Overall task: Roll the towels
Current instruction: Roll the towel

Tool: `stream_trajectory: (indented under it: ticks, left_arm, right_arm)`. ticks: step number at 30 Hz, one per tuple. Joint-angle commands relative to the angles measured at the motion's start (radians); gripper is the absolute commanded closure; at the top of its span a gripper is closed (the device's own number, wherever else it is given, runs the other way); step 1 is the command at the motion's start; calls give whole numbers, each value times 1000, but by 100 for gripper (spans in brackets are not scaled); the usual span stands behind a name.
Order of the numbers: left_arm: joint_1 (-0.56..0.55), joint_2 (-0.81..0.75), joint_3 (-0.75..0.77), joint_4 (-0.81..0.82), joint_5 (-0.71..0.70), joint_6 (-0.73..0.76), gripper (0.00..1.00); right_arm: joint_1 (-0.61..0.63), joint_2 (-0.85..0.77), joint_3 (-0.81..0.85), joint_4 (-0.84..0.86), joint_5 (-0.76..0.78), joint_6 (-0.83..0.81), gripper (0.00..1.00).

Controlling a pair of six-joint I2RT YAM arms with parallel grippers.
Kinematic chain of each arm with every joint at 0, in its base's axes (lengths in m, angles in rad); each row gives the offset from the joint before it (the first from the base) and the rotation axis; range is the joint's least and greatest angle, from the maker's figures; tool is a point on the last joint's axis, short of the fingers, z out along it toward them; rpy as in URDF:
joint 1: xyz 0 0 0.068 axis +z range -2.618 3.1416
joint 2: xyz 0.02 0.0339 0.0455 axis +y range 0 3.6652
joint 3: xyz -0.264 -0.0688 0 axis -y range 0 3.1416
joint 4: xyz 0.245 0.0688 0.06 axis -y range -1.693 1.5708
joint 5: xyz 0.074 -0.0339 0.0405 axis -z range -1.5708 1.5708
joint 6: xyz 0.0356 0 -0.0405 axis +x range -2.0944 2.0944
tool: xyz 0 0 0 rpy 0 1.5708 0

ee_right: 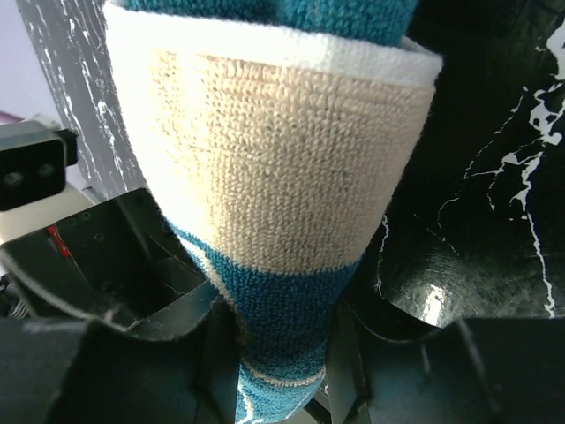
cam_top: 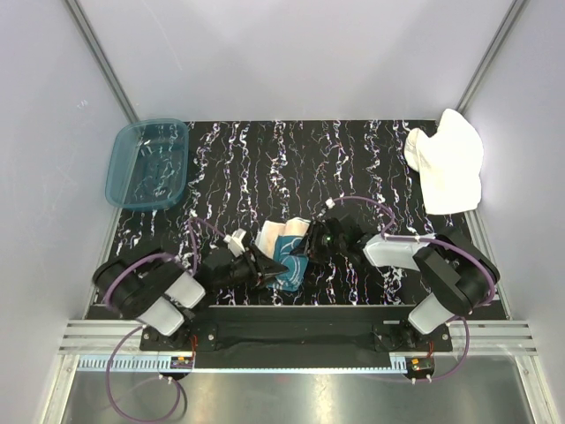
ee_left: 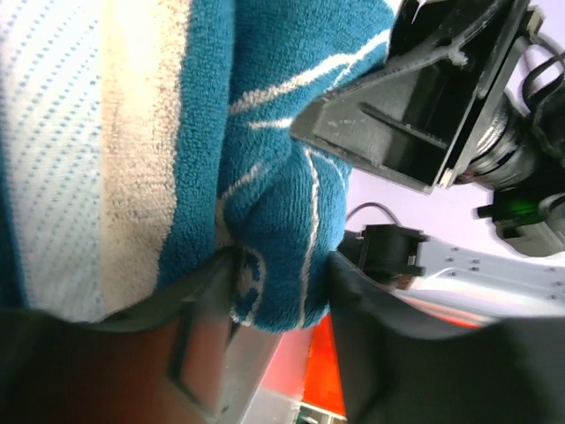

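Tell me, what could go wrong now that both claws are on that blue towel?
1. The left gripper and right gripper pinch the same patterned towel very close together; their fingers might collide, or tug the cloth apart.
2. That towel looks bunched rather than flat, so any roll may come out loose.
3. The white towel lies crumpled at the table's far right corner, likely awkward to reach.

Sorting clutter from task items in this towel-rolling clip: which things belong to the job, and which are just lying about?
Job: patterned towel, white towel.
Lying about: teal tub.
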Motion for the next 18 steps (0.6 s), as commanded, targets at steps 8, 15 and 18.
stream_trajectory:
  ticks: [8,15,18]
  left_arm:
    - [-1,-436,220,-998,-235,404,33]
    - [-22,-542,379,-1313,-415,621,33]
    - [-69,-573,428,-1402,-521,677,33]
  right_arm:
    - [25,-21,130,-409,169,-85,72]
    - [55,-44,214,-570,239,-97,73]
    - [69,-19,248,-622,262,-99,73]
